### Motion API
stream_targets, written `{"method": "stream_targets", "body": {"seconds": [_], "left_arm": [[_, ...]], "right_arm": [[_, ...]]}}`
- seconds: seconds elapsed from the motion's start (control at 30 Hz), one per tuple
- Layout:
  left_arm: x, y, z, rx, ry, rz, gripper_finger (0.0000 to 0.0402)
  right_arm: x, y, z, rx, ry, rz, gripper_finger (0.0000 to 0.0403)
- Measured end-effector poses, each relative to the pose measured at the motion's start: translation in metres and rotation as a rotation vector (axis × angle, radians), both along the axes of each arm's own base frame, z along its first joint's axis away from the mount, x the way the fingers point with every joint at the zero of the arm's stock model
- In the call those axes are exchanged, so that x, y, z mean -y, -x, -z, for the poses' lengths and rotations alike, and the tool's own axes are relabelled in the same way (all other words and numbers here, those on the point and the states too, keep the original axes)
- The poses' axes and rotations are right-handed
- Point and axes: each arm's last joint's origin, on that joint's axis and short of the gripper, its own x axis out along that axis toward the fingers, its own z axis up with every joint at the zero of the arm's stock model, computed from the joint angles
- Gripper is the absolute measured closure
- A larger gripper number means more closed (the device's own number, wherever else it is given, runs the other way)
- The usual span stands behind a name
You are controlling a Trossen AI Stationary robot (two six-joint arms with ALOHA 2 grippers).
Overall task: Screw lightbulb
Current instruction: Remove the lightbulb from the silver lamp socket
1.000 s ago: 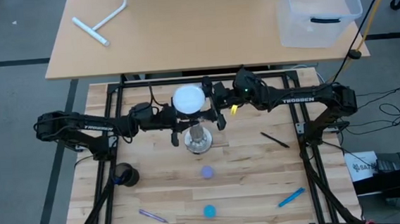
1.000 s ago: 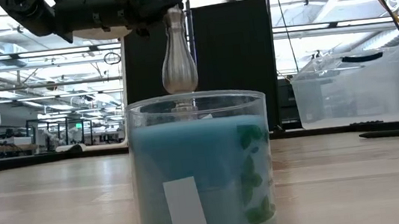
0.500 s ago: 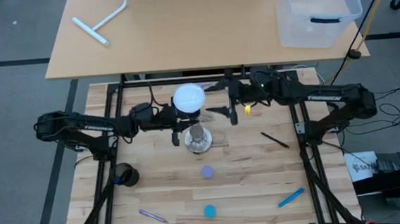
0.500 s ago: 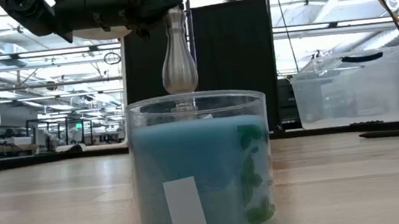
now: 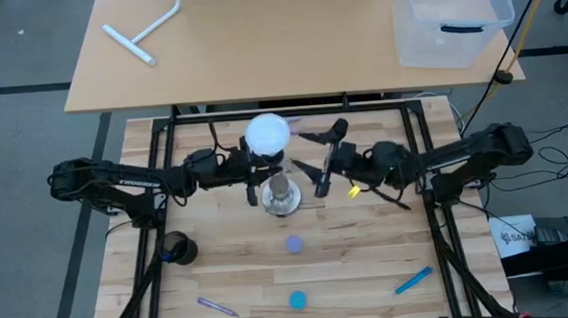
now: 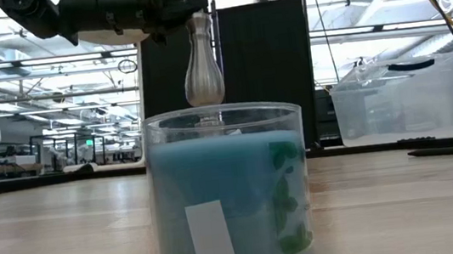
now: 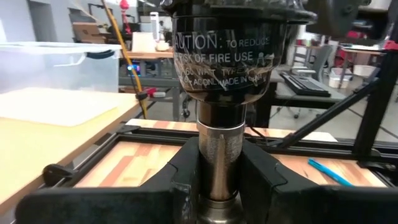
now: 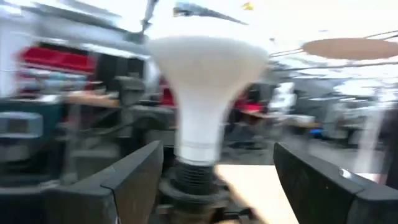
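Wooden slats make up the worktop [image 5: 350,245], where the silvery socket stand [image 5: 281,195] rises near the middle with the lightbulb [image 5: 267,135] seated in its black top. Left gripper [image 5: 258,170] has its jaws pinching the stand's post just beneath the socket. Right gripper [image 5: 316,163] sits just beside the bulb, jaws spread and seemingly clear of it.

Matt frosted lightbulb [image 5: 267,135], shiny metal stand [image 5: 280,194], pale wood-plank table [image 5: 360,244].
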Motion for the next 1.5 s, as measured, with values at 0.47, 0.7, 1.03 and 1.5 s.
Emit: {"method": "stream_targets", "body": {"seconds": [0.47,0.7,1.03,1.5], "left_arm": [[-0.001,0.000,0.000,-0.001,0.001,-0.051,0.0326],[-0.002,0.000,0.000,-0.005,-0.005,-0.052,0.0326],[-0.001,0.000,0.001,-0.006,-0.008,-0.054,0.0326],[0.000,0.000,0.002,-0.015,-0.010,0.011,0.0326]], "right_arm": [[-0.008,-0.058,0.012,0.070,0.090,0.136,0.0106],[-0.007,-0.078,0.000,0.085,0.121,0.154,0.0106],[0.003,-0.087,-0.018,0.059,0.106,0.143,0.0137],[0.010,-0.084,-0.020,-0.005,0.084,0.020,0.0228]]}}
